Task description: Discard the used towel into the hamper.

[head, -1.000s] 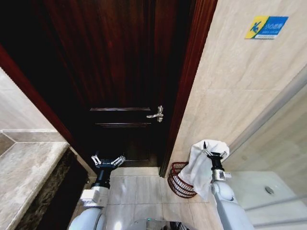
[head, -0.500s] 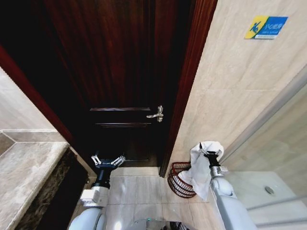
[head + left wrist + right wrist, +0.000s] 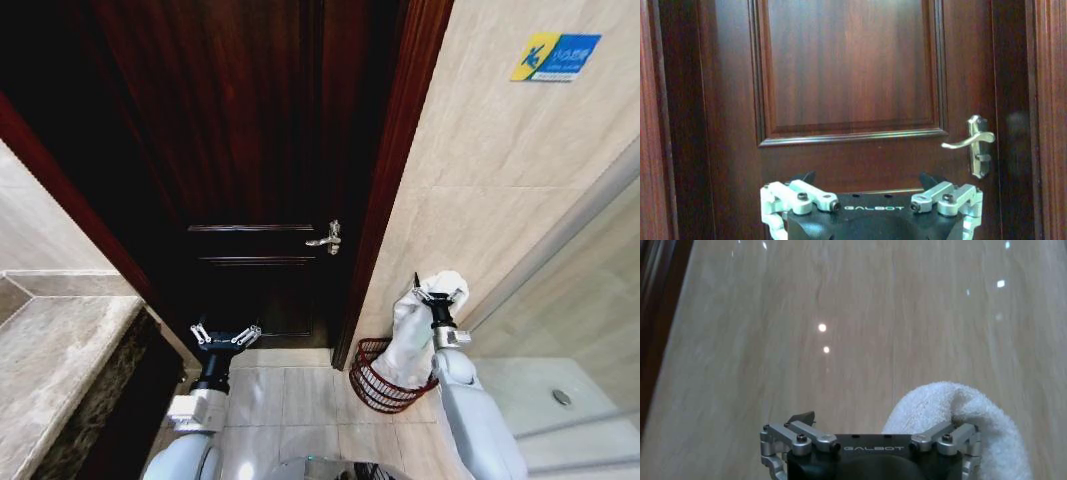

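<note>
A white towel [image 3: 405,340] hangs from my right gripper [image 3: 437,292], draped over one finger, and its lower end reaches into the hamper's mouth. The hamper [image 3: 368,388] is a dark reddish-brown open-weave basket on the tiled floor, against the wall beside the door frame. In the right wrist view the towel [image 3: 963,407] bulges over one side of the right gripper [image 3: 870,417], whose fingers stand spread; the other fingertip [image 3: 803,416] is bare. My left gripper [image 3: 225,335] is held open and empty in front of the door, with the left gripper [image 3: 870,177] facing the door panel.
A dark wooden door [image 3: 250,150] with a silver lever handle [image 3: 327,239] stands shut ahead. A beige tiled wall [image 3: 500,170] rises right of the hamper. A stone counter [image 3: 50,360] is at the left, and a glass partition [image 3: 590,290] is at the right.
My right arm has moved left and forward toward the wall, carrying the towel from beside the hamper to over its opening. The left arm has not moved.
</note>
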Controlling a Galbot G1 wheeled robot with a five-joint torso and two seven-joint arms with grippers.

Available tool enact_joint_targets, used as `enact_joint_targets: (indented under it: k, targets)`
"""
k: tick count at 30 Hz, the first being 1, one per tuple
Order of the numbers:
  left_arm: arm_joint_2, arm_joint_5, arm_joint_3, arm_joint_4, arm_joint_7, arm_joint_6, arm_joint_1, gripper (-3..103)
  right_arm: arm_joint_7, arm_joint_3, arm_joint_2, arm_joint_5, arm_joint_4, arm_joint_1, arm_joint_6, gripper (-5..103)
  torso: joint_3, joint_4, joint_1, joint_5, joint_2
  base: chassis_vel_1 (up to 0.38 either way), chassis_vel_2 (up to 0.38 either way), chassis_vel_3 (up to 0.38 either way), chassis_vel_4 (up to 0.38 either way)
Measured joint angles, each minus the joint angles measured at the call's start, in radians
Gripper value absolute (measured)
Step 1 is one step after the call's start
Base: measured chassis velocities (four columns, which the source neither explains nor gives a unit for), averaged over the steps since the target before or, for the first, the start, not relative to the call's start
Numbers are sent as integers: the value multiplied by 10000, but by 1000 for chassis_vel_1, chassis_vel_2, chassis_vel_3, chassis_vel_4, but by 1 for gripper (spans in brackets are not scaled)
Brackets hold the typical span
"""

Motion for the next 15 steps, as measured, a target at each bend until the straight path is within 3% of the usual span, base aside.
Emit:
enact_joint_targets:
  k: [7,15]
  targets:
    - [0,0,0,0,0,0,0,100,-423,196,436,75,-1767,-70,605,100,0,0,0,0,0,0,0,0,0]
    - [0,0,0,0,0,0,0,100,-737,155,563,-80,-2693,-165,439,100,-1,1,0,-5,0,0,0,0,0]
